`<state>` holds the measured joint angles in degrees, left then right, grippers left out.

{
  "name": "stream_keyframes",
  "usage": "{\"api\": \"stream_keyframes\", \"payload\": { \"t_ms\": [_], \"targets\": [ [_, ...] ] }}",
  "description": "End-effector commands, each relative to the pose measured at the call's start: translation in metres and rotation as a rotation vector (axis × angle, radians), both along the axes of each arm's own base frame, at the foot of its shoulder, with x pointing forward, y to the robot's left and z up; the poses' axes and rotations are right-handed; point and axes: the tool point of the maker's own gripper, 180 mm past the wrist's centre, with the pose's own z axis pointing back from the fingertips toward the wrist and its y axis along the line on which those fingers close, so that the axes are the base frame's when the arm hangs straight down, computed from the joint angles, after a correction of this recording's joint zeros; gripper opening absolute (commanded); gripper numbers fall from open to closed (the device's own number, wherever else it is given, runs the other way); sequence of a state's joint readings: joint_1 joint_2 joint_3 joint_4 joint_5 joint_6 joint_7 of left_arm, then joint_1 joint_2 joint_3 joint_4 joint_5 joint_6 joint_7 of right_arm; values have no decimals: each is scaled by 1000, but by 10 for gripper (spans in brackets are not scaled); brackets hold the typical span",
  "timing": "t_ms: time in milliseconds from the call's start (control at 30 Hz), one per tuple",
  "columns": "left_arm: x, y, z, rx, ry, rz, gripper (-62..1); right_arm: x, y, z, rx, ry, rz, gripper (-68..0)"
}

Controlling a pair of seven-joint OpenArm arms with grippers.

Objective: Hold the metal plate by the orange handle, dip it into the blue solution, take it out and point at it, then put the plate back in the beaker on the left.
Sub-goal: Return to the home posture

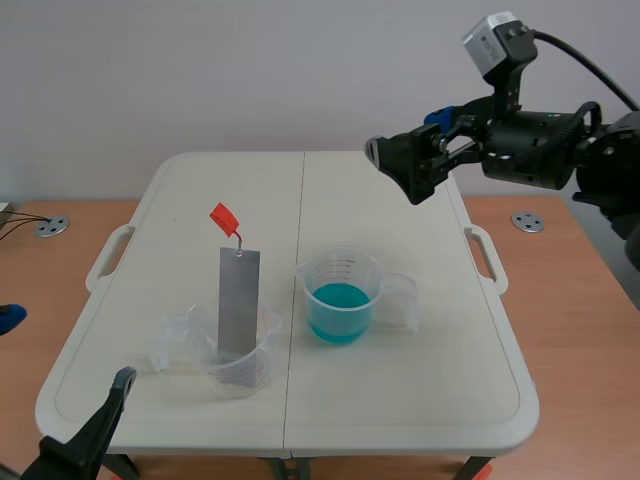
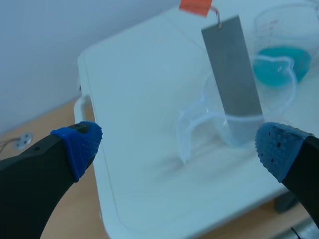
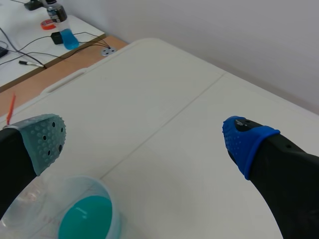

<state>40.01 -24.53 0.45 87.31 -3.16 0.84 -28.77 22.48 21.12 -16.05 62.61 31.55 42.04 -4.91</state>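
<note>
A grey metal plate (image 1: 239, 300) stands tilted in the clear beaker (image 1: 238, 358) on the left, its orange handle (image 1: 224, 217) hooked on top. To its right stands the beaker of blue solution (image 1: 340, 298). My right gripper (image 1: 402, 172) hangs open high over the table's far right part, above and behind the blue beaker (image 3: 87, 219); nothing is between its fingers (image 3: 144, 139). My left gripper (image 2: 177, 147) is open near the table's front left corner, short of the plate (image 2: 232, 64) and its beaker (image 2: 239, 127). In the scene view both of its fingers (image 1: 112, 400) show, one only as a blue tip at the left edge.
The white folding table (image 1: 400, 400) has a seam down its middle and carry handles (image 1: 484, 258) on both sides. It stands on a wooden surface (image 1: 570, 300) with round metal discs (image 1: 527, 221). A far desk with cables and a bottle (image 3: 55, 12) lies beyond the table.
</note>
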Motion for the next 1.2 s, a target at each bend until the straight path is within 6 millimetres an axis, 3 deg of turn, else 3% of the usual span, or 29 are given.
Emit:
{"api": "stream_keyframes", "payload": {
  "t_ms": [0,233,400,600,767,1167],
  "targets": [
    [8,-6,13,-33,-53,6,14,1,-12,12,10,-31,-11,-14],
    [35,-26,41,-31,-189,-8,14,-12,-54,8,-18,-39,-87,-14],
    [50,-41,50,-14,-219,-68,14,-34,-64,6,-25,-52,-101,-14],
    [68,-55,41,14,-145,-105,14,-61,-60,5,-25,-61,-124,-14],
    [79,-58,41,25,-127,-100,14,-85,-46,8,-24,-69,-133,-14],
    [83,-58,45,27,-141,-104,14,-140,-23,15,-35,-117,-170,-14]
  ]
}}
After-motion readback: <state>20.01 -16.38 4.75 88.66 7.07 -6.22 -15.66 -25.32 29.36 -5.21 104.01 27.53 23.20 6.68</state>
